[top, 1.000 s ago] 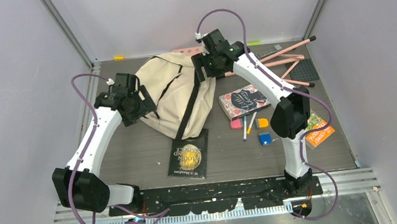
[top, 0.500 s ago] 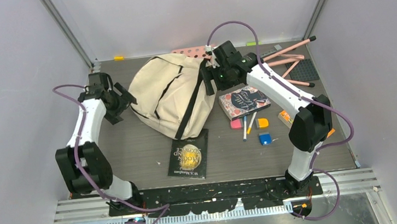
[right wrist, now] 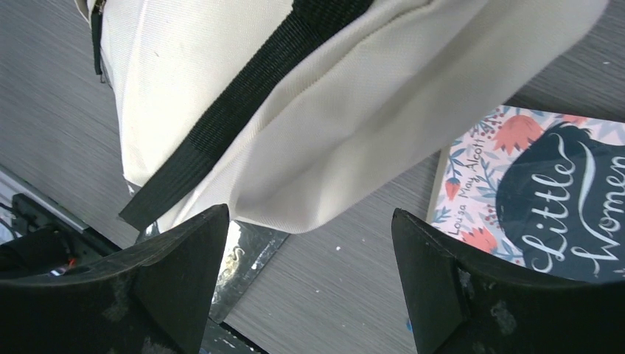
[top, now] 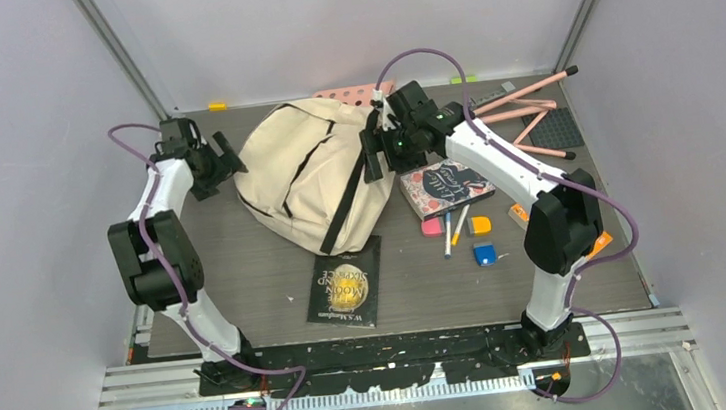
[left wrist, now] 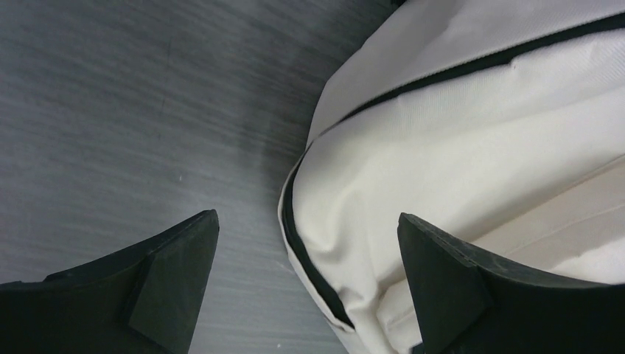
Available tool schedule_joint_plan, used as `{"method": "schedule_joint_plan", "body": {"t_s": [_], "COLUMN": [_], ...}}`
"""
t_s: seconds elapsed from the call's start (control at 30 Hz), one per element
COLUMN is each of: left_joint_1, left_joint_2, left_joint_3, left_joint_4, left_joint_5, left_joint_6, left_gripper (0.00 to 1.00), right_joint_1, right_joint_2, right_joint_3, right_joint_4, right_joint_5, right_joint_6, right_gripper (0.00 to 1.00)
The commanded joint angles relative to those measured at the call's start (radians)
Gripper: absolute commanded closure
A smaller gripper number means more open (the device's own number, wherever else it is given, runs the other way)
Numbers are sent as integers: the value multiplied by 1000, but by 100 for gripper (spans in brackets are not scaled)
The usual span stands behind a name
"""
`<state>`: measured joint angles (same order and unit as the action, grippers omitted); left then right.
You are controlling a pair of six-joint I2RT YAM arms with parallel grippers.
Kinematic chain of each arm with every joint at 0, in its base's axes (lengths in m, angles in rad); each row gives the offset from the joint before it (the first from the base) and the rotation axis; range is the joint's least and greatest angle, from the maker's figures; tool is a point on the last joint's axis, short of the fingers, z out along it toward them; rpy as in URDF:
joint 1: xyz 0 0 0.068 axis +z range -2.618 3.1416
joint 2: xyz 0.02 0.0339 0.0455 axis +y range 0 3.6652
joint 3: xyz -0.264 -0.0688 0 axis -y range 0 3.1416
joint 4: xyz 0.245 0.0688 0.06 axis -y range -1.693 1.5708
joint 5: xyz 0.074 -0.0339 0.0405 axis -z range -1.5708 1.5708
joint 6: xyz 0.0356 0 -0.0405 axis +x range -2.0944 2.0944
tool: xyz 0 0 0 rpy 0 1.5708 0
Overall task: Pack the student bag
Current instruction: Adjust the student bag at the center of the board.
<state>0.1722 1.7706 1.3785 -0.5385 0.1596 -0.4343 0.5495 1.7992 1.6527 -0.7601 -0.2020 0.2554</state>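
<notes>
The student bag [top: 311,175], cream with black straps, lies rumpled at the back middle of the table, its zips showing as dark slits. My left gripper [top: 226,160] hovers open at the bag's left edge; in the left wrist view its jaws [left wrist: 307,217] straddle a black-trimmed seam of the bag [left wrist: 457,147] without touching it. My right gripper [top: 372,154] stands open at the bag's right side; in the right wrist view [right wrist: 309,212] it hangs above bare table, with the bag [right wrist: 295,110] and a black strap [right wrist: 243,110] just beyond the fingertips.
A dark book [top: 346,282] lies in front of the bag. The flowered book [top: 446,186] lies to its right, with pens [top: 454,228] and pink [top: 431,226], orange [top: 479,225] and blue [top: 484,254] erasers. Pink pencils [top: 521,109] and a black mat [top: 553,128] sit back right, a pink perforated board [top: 353,94] behind the bag.
My left arm has drawn back to the far left, off the bag's left flank. The right gripper has come forward along the bag's right side. The bag has settled rounder.
</notes>
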Motion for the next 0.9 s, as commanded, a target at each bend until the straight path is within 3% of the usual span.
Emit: {"method": "schedule_joint_plan", "body": {"t_s": [0.0,0.1,0.2,0.27,0.3,0.37,0.43,0.63,0.87], "left_joint_1": [6,6,6,5,6,6,5,6,-49], "left_joint_2": [74,110,150,176,182,175,136,-116,-483], "left_joint_3": [62,75,98,114,120,121,100,-73,-313], "left_joint_4": [73,113,140,149,149,147,133,74,-80], "left_joint_5": [50,79,145,174,183,189,163,12,-21], "left_joint_6": [77,70,57,52,48,46,45,-23,-196], "left_gripper": [6,10,25,46,57,81,97,100,100], "right_joint_1": [-6,-8,-10,-12,-12,-13,-11,-11,-11], "right_joint_2": [45,76,97,113,122,131,131,95,82], "right_joint_3": [71,85,96,114,131,161,190,239,245], "right_joint_4": [54,53,53,52,51,50,62,159,326], "right_joint_5": [-50,-47,-39,-31,-26,-7,30,141,196], "right_joint_6": [65,81,90,89,88,83,79,46,-17], "right_gripper": [13,13,23,43,61,84,95,99,99]}}
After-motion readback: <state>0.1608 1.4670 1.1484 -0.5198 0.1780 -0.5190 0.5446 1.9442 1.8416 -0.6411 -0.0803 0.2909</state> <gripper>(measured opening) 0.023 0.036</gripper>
